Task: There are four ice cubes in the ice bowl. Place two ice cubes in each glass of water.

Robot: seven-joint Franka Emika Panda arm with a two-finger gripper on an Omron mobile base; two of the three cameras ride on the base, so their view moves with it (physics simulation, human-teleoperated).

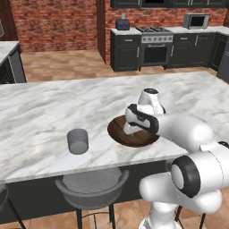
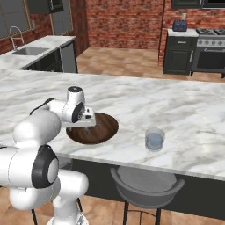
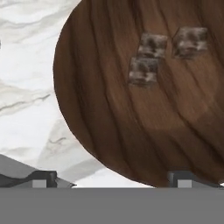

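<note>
The wide, shallow, dark brown wooden ice bowl (image 1: 127, 136) sat on the white-and-grey marbled counter (image 1: 44, 116), near the counter's front edge. The white arm's two-finger gripper (image 3: 113, 177) hung over the bowl with its jaws spread wide and nothing between them; in the hand view one dark fingertip (image 3: 41, 178) stood over the marble at about 7 o'clock and the other over the bowl's rim at about 5 o'clock.

In the hand view three small pale, translucent ice cubes (image 3: 152, 44) lay on the bowl's grained floor toward 1 o'clock. Two of them touched or nearly touched, one just below the other, and the third lay just beside them toward the bowl's middle. A fourth cube could not be made out.

In the left base view one short, cylindrical, translucent grey-blue glass of water (image 1: 78, 141) stood upright on the counter at about 9 o'clock from the bowl, apart from it. In the right base view a second such glass of water (image 2: 154, 139) stood upright at about 3 o'clock from the bowl (image 2: 94, 128), also apart. A round grey stool (image 1: 91, 188) stood below the counter's front edge.
</note>
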